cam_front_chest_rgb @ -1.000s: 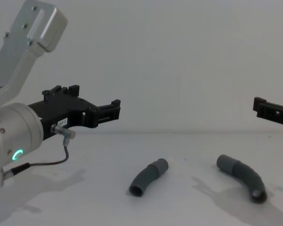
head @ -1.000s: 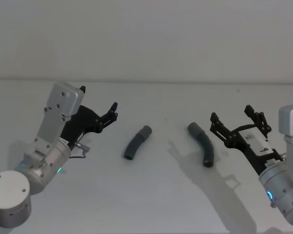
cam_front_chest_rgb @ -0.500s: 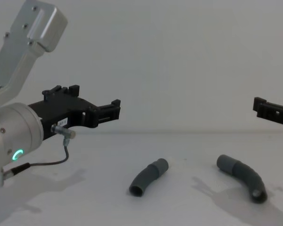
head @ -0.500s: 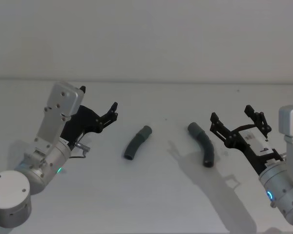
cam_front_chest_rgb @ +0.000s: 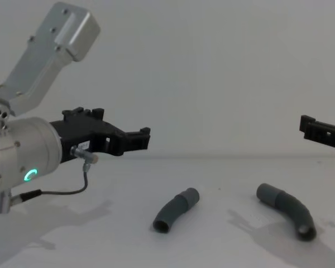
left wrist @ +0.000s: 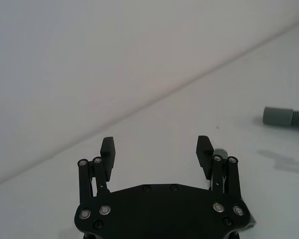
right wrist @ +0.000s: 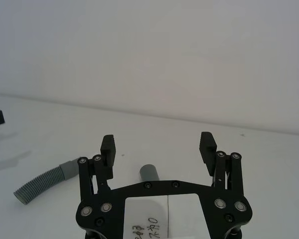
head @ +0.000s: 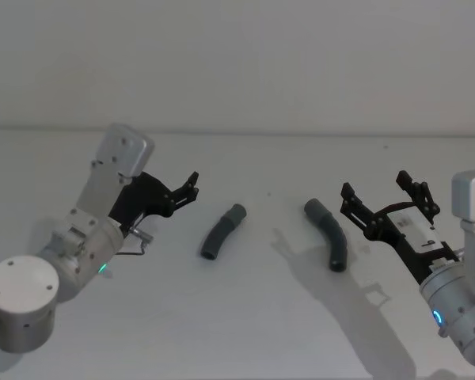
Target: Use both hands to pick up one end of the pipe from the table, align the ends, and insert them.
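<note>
Your left black two-fingered gripper [head: 188, 188] has swung right toward the left curved dark grey tube piece [head: 222, 232]. Both pieces, left and right [head: 328, 234], lie on the white table [head: 261, 324]. The fingers of the left and right black gripper [head: 376, 186] are spread and empty. Grasp each piece mid-curve, leaving the far collars free.

Your left tool [left wrist: 156, 149]: matte blk, two flat fingers on twin link bars, silver rivets at each pivot, small screws on the palm plate. Just behind left tool you've got a thick silver arm [cam_front_chest_rgb: 22, 162] w/ green ring light [cam_front_chest_rgb: 29, 175], thin grey cable [cam_front_chest_rgb: 61, 193] running to a small metal plug [cam_front_chest_rgb: 84, 158], plus a boxy silver link [cam_front_chest_rgb: 58, 44] w/ dark screws. Right tool [right wrist: 157, 144], well apart from left tool: same blk build, white label [right wrist: 154, 211] w/ handwritten marks; its arm has a blue light [head: 438, 318].
</note>
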